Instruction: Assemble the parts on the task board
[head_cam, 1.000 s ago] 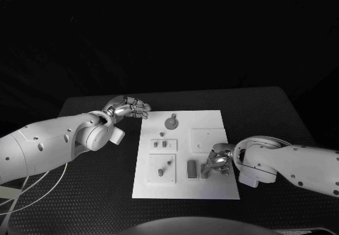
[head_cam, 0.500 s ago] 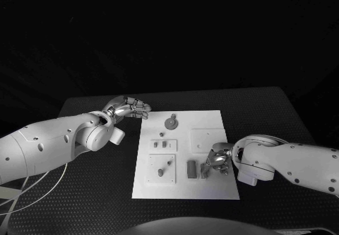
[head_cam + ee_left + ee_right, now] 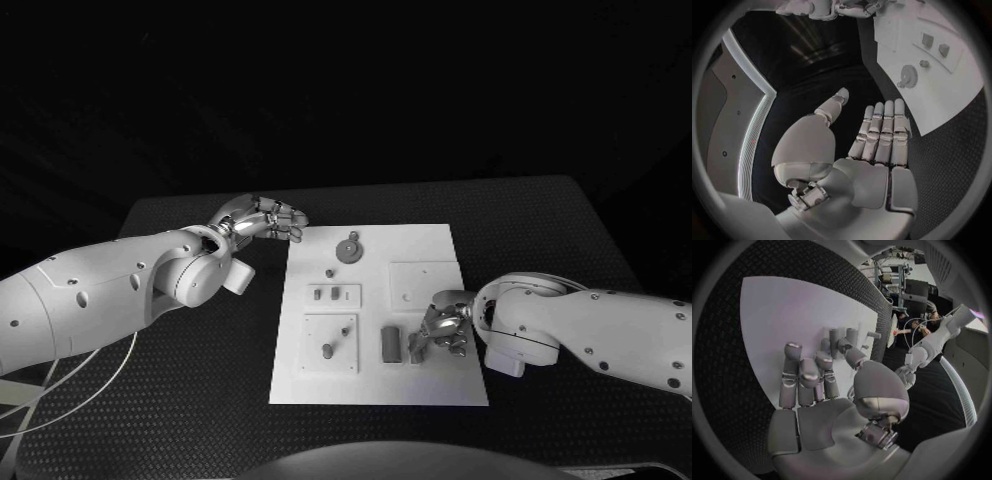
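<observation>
Two hands: one on each side of the task board [image 3: 433, 385].
Left hand [image 3: 264, 220]: upper left of the board, fingers straight, together, empty.
Right hand [image 3: 440, 332]: lower right of the board, fingers curled among upright parts [image 3: 842, 336]; whether it grips one, I cannot tell.

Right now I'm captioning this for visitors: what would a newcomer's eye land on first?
The white task board in the middle of the black table, dotted with small grey parts. Next, the right hand, low over the board's near right area beside a dark upright part. The left hand hovers off the board's far left corner, fingers straight.
</observation>
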